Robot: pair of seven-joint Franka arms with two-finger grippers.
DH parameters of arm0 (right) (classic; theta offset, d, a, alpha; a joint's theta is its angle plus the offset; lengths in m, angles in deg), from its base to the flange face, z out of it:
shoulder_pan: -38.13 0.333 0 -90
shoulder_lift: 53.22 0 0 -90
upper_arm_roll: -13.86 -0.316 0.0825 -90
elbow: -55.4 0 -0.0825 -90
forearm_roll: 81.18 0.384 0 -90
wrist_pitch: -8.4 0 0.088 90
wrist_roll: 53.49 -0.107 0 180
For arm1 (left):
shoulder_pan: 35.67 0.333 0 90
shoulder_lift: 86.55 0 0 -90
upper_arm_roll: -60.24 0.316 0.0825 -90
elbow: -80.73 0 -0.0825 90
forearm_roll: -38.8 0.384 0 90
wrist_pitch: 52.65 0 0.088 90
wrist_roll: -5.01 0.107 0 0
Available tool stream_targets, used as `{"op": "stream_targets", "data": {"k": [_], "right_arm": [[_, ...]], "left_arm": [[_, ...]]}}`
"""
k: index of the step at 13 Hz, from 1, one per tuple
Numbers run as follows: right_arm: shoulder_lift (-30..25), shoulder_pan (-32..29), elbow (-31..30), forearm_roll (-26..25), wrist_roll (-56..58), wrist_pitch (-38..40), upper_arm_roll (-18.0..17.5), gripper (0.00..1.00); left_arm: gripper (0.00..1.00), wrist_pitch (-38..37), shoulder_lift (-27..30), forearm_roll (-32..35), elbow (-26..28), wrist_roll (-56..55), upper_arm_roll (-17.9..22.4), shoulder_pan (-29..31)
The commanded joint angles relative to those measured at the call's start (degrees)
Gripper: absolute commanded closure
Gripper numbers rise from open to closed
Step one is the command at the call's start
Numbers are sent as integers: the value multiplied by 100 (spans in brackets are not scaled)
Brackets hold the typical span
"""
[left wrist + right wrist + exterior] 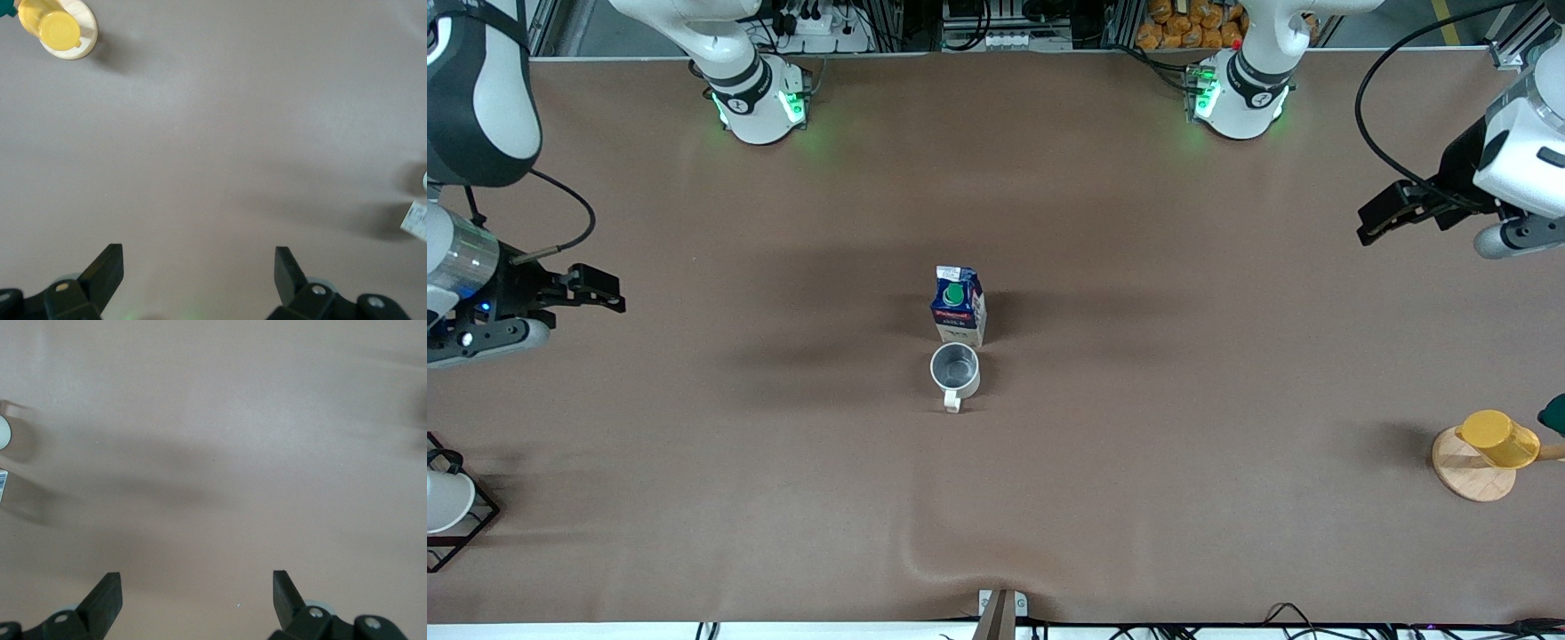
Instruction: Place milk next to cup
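The milk (959, 305), a dark blue and white carton with a green cap, stands upright at the table's middle. The cup (955, 372), an off-white mug with a grey inside, stands right beside it, nearer to the front camera, handle toward that camera. A corner of the milk (416, 221) shows at the edge of the left wrist view. My left gripper (1383, 216) is open and empty, up in the air over the left arm's end of the table. My right gripper (600, 292) is open and empty over the right arm's end. Both wrist views (199, 267) (197, 590) show bare cloth between the fingers.
A yellow cup (1501, 437) hangs on a wooden mug stand with a round base at the left arm's end, near the front camera. A white cone-shaped vessel in a black wire frame (449, 508) stands at the right arm's end. The brown cloth has a wrinkle (925, 560) near the front edge.
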Motion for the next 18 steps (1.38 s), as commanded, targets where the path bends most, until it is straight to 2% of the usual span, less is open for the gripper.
{"op": "stream_targets", "data": {"k": [1,4,6,8,15,18], "right_arm": [[-753,-83,-720,-99,-40,-83,-61,0],[-1737,-275,-1817,-99,-49,-679,-61,0],[-1864,-328,-1935,-64,-49,-690,-60,0],[-1820,-346,-1883,-29,21,-637,-61,0],[-1389,-513,-715,-29,329,136,-61,0],[-1362,-513,-678,-37,311,189,-61,0]], "left_arm": [[0,84,470,57,562,189,-325,274],[0,58,497,57,554,417,-414,292],[0,58,507,66,519,462,-405,380],[0,49,367,110,231,601,-361,380],[0,-3,313,49,132,637,-238,397],[0,-21,216,13,44,611,-247,397]]}}
